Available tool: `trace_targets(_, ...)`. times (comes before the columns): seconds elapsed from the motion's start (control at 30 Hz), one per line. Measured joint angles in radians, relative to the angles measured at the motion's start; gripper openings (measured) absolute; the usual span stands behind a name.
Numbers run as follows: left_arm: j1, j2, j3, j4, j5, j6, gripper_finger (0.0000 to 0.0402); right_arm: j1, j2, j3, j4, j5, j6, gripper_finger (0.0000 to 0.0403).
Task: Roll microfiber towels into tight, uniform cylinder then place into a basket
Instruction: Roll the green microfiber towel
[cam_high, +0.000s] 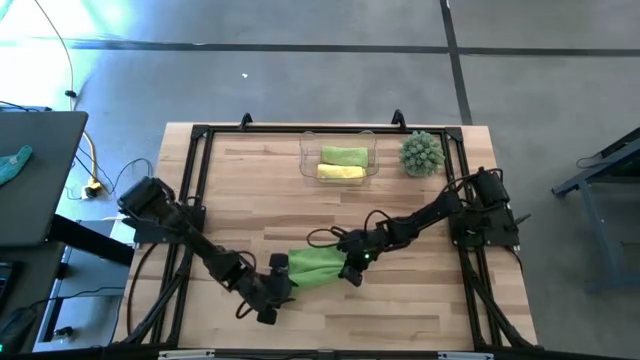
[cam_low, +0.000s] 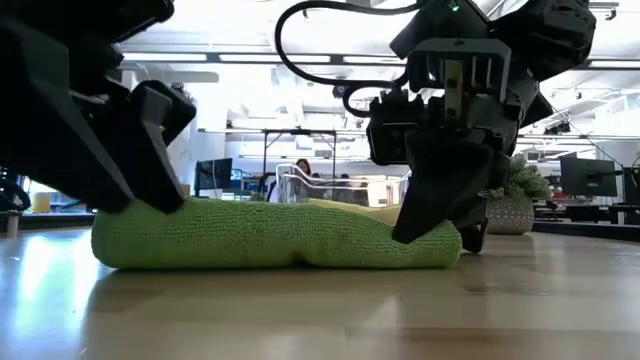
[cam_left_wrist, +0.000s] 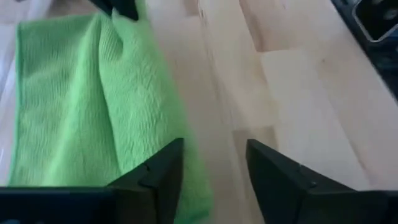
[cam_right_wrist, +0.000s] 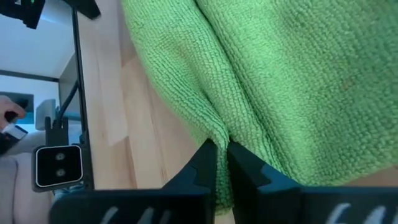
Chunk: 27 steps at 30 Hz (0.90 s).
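Lime green and loosely rolled, one microfiber towel (cam_high: 318, 265) lies on the wooden worktop (cam_high: 420, 300) toward its near edge — between both arms. The right hand (cam_right_wrist: 222, 163) is pinched together on a fold at one end. The left hand (cam_left_wrist: 214, 165) sits at the other end, fingers apart, holding nothing. Two rolled towels — green (cam_high: 344, 156) and yellow (cam_high: 340, 172) — rest in the clear basket (cam_high: 306, 160).

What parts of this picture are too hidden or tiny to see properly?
- Low view: the basket is mostly hidden behind the green towel and the right gripper.
- High view: how tightly the two towels in the basket are rolled is too small to tell.
- Left wrist view: the green towel's far side is cut off by the picture's edge.
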Motion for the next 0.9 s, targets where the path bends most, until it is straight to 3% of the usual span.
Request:
trace_targets(0.3,0.017,0.079,0.032,-0.01,-0.173,0.102,0.0195,-0.001,0.0,0.0,-0.002,-0.003,0.001,0.001)
trace_targets(0.57,0.084,0.119,0.037,-0.054,-0.047,-0.013,0.0187,0.0,-0.007,-0.002,-0.003,-0.002,-0.052,0.0022)
trace_targets(0.9,0.141,0.115,0.04,-0.038,0.163,-0.232,0.0186,-0.002,-0.183,-0.007,-0.128,-0.08,-0.337,0.0132)
